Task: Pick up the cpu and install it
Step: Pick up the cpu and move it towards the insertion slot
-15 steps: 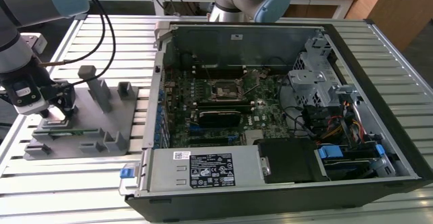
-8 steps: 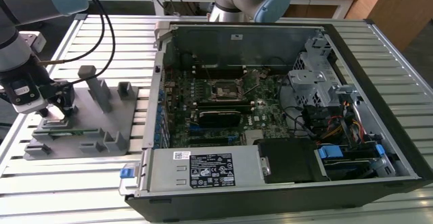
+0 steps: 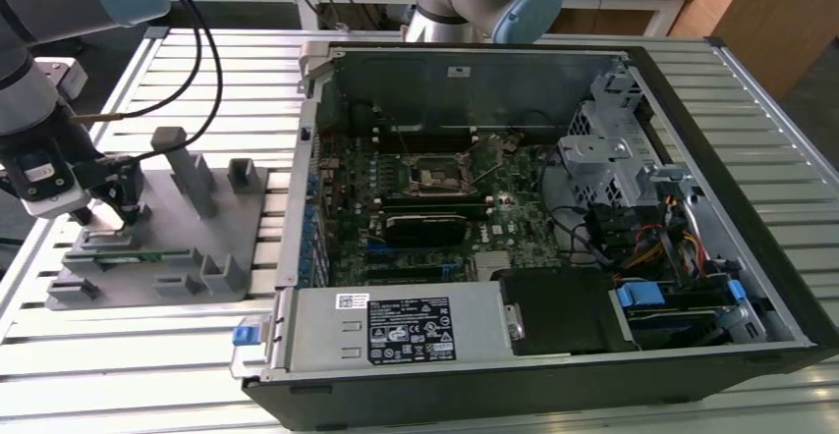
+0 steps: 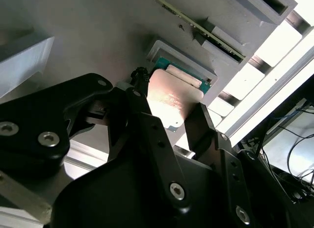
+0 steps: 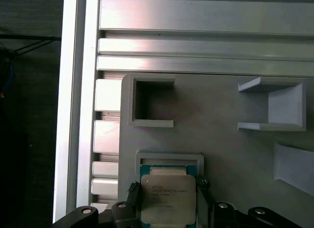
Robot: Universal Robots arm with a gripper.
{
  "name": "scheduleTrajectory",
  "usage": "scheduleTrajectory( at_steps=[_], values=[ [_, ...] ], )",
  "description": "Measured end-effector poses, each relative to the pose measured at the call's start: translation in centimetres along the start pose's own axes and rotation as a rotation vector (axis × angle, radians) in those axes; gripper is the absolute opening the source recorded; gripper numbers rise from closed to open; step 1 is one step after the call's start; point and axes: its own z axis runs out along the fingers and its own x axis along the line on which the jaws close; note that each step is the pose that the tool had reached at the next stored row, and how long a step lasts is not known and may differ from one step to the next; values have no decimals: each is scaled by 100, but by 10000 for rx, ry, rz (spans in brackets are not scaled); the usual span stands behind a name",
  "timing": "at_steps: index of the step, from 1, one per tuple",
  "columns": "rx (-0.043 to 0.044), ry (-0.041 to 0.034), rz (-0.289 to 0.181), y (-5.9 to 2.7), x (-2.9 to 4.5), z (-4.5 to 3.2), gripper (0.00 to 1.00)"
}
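Gripper (image 3: 112, 213) low over grey fixture (image 3: 243, 223) at exterior view's left, well apart from one open case (image 3: 590, 375) holding one socket (image 3: 430, 171). In both wrist views: two fingers (image 5: 133, 193) closed narrow against opposite edges of one cpu (image 5: 168, 198), at its square nest (image 5: 169, 156). One memory stick (image 4: 196, 25) nearby in second wrist view.

The black metal gripper (image 4: 169, 109) has its two bolted fingers (image 4: 131, 104) set against opposite edges of the cpu (image 4: 172, 93), a small flat square chip with a shiny silver lid and a thin green rim. The chip lies at a shallow pale grey square nest (image 4: 156, 50) on a matte grey fixture plate (image 4: 98, 31). Past it, a long thin green memory stick (image 4: 196, 25) stands on edge in grey slotted holders (image 4: 255, 4), near bright aluminium table slats (image 4: 274, 46)
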Motion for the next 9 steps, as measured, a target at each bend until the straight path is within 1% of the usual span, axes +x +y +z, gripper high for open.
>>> scheduleTrajectory(
  at_steps=[5,9],
  values=[
    [0,1,0,1,0,-7,54],
    [1,-1,-6,4,1,-28,54]
  ],
)
